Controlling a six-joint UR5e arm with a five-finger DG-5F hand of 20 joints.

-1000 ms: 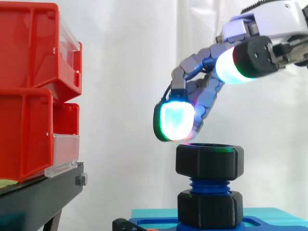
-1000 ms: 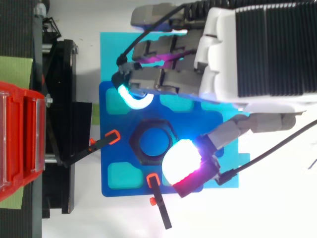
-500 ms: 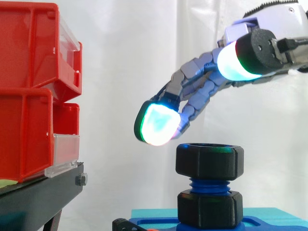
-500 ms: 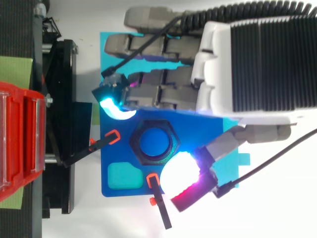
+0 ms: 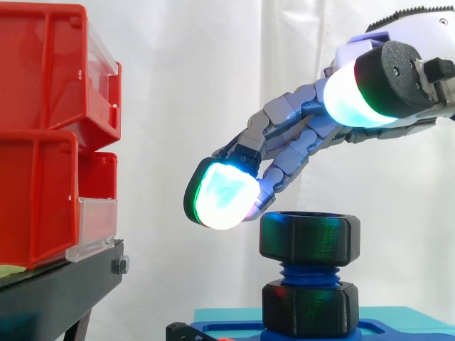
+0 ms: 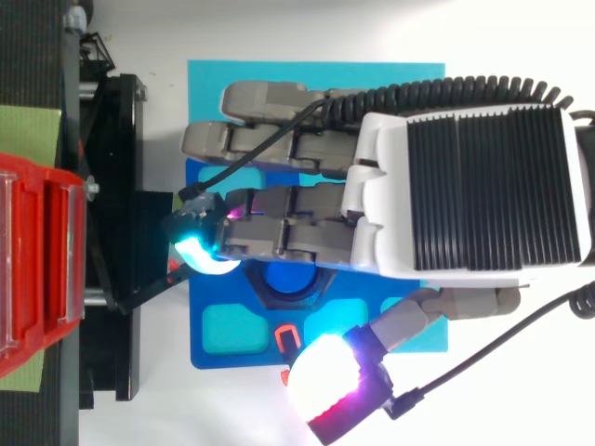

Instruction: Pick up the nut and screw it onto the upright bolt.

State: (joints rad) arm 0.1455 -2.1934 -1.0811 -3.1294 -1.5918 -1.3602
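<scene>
While the nut (image 5: 310, 239) sits atop the bolt (image 5: 307, 274), the robot hand (image 6: 465, 204) hovers above, fingers outstretched

The black hexagonal nut (image 5: 309, 237) sits level atop the upright blue bolt (image 5: 308, 273), with blue threads showing beneath it.

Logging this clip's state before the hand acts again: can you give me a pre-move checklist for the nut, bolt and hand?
1. Free hand: ok, fingers straight, holding nothing.
2. Hand over nut: ok, fingers stretch above it.
3. Nut seated on bolt: ok, level on its top.
4. Threads engaged: cannot tell.
5. Bolt upright: ok, vertical in the side view.
6. Nut down against lower nut: not ok, thread shows between them.
</scene>
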